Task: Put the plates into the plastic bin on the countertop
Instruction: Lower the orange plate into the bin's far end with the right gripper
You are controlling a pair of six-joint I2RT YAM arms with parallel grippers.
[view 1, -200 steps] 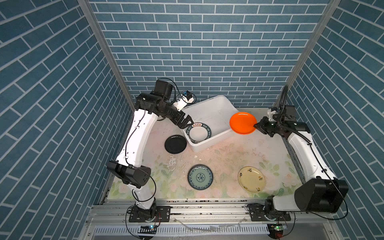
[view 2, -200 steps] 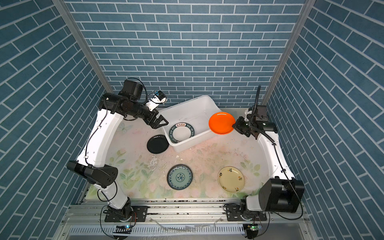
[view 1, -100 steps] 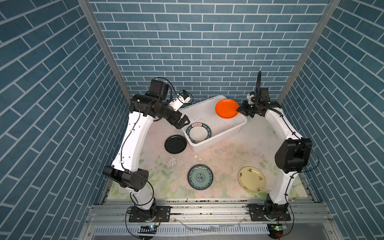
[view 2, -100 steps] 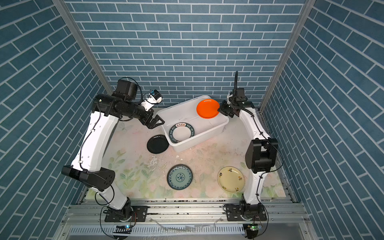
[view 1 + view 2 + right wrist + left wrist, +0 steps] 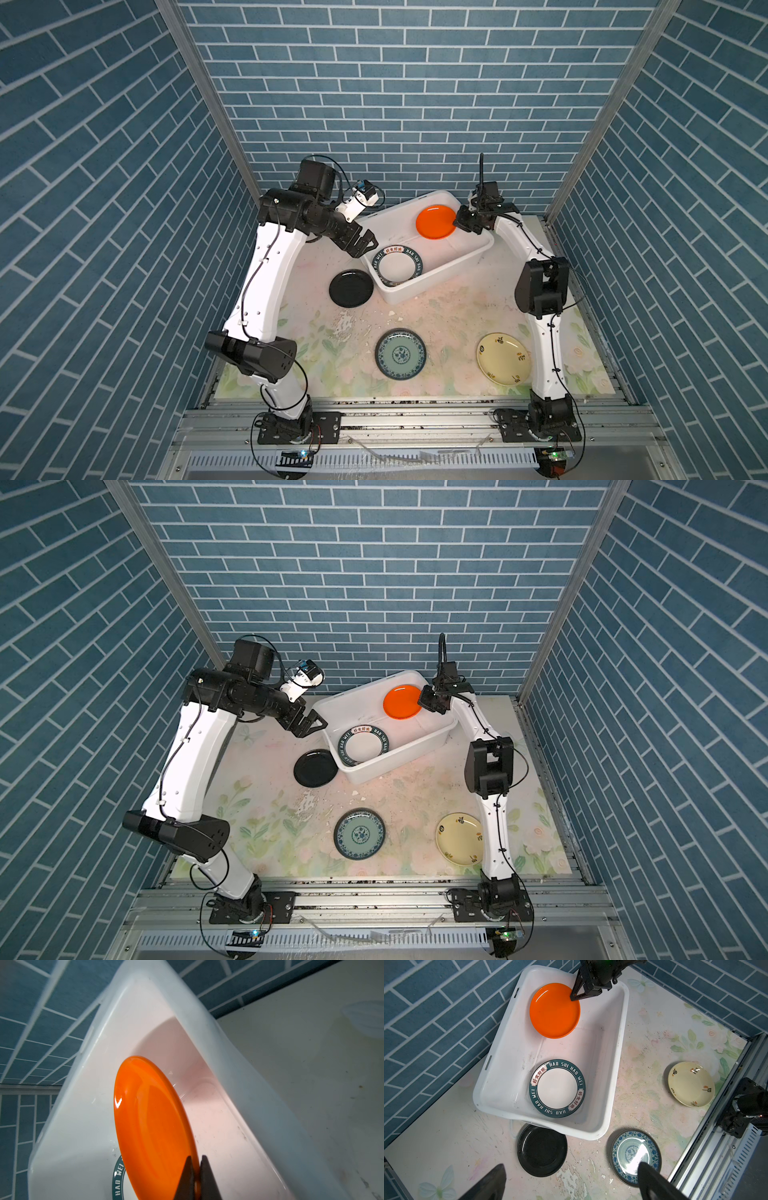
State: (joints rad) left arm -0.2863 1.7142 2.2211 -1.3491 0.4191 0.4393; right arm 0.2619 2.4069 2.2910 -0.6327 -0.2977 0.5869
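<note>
My right gripper (image 5: 459,222) (image 5: 196,1178) is shut on the rim of the orange plate (image 5: 435,222) (image 5: 153,1126), holding it tilted over the far end of the white plastic bin (image 5: 440,278) (image 5: 620,1064). A white plate with a dark lettered rim (image 5: 397,266) (image 5: 557,1087) lies inside the bin's near end. My left gripper (image 5: 365,245) (image 5: 571,1165) hangs open and empty above the bin's left corner. On the countertop (image 5: 449,316) lie a black plate (image 5: 351,288) against the bin, a teal patterned plate (image 5: 400,354) and a cream-yellow plate (image 5: 503,359).
Blue brick walls close in the back and both sides. A grey metal rail (image 5: 415,415) runs along the front edge and carries both arm bases. The right arm's elbow (image 5: 540,286) stands over the countertop's right side, above the cream-yellow plate.
My right gripper has carried the orange plate leftward and back, from beside the bin's right side to over its far end. The left gripper drew back a little to the left, still open.
</note>
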